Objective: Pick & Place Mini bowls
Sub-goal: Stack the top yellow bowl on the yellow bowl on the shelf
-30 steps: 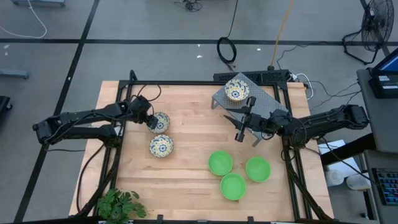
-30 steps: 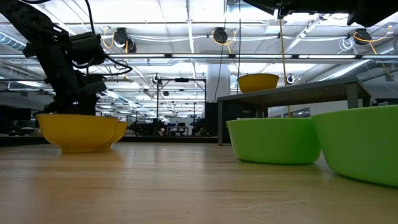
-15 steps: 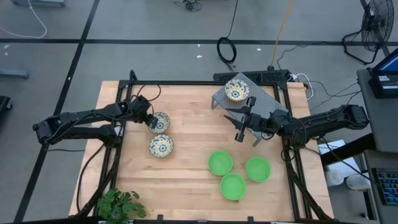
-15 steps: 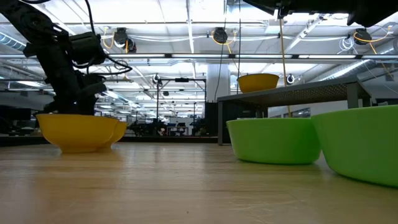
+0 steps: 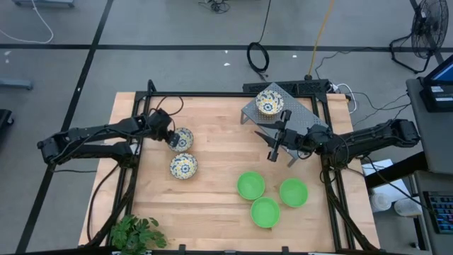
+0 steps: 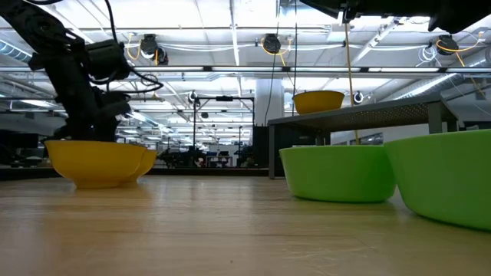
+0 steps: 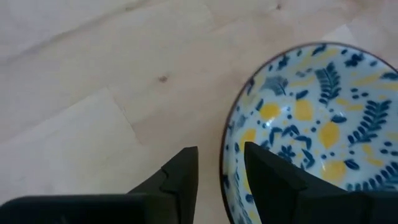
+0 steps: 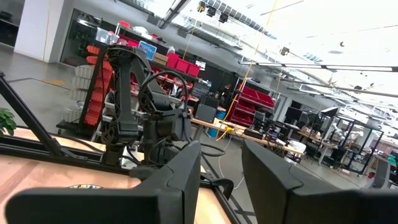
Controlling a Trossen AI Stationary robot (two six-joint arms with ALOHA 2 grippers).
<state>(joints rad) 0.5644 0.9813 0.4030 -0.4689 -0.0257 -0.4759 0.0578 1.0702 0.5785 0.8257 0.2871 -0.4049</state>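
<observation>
My left tool [image 7: 221,177] is at the rim of a floral mini bowl [image 5: 182,139] near the left edge of the wooden surface [image 5: 219,205], one finger inside the rim and one outside, a gap showing, so I judge the grasp not yet made. A second floral bowl [image 5: 183,166] sits just beside it; a third [image 5: 268,101] rests on the grey rack [image 5: 297,117]. Three green bowls [image 5: 265,211] cluster near the right. Next I should pinch the rim firmly, then lift straight. My right tool [image 8: 221,180] hangs above the surface by the rack, open and empty.
</observation>
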